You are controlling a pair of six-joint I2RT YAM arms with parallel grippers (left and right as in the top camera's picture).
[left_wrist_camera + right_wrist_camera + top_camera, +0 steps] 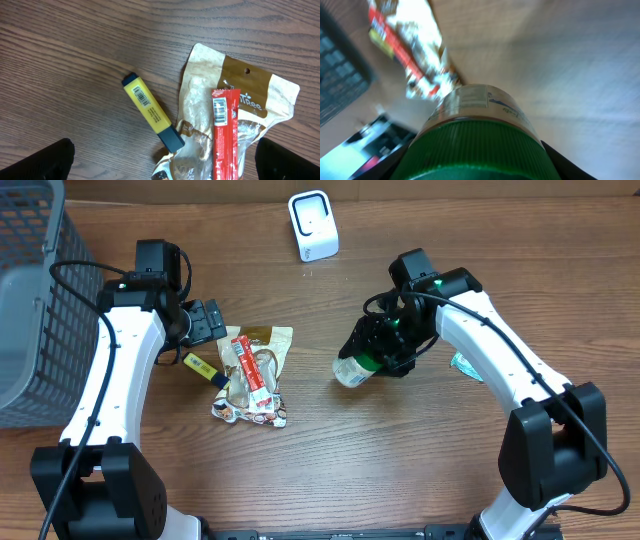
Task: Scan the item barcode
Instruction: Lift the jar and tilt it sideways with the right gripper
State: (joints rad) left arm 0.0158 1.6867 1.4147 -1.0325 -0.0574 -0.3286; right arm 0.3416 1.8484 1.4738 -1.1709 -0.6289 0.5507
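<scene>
A clear jar [350, 370] with a green lid [475, 150] lies tilted on its side in my right gripper [388, 348], whose fingers [560, 162] are shut on the lid from both sides. The jar's label [480, 100] faces the wrist camera. The white barcode scanner [313, 224] stands at the back of the table, well away from the jar. My left gripper [205, 320] hangs open over a yellow highlighter [150, 111], a red snack bar [225, 135] and a brown pouch [250, 95], touching none of them.
A grey wire basket [30, 310] fills the far left. The pile of snack packets [250, 385] lies between the two arms. A small teal item [465, 365] peeks out from under the right arm.
</scene>
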